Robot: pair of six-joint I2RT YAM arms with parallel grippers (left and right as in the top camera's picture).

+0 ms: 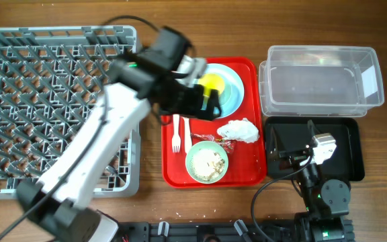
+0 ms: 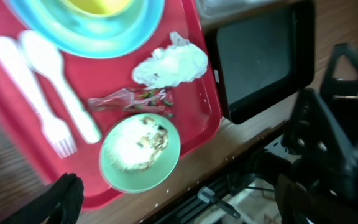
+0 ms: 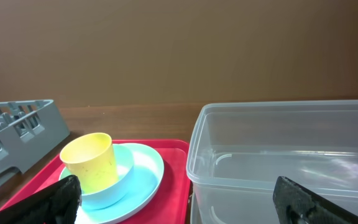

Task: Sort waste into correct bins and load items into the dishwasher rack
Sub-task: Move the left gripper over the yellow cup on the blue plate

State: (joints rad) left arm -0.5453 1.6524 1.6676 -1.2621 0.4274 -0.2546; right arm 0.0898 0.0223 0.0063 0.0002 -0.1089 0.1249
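Left claw [image 1: 205, 101] wide open, empty, beside cup [image 1: 211, 83]

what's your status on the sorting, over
Left pincer open, at small yellow plastic cup on flat red tray. Right pincer open, over shallow black rectangular tray. Nothing sorted yet. Nothing blocking cup.

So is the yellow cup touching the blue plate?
Not touching. The right wrist view shows the cup standing in a blue bowl, with the bowl resting on the plate.
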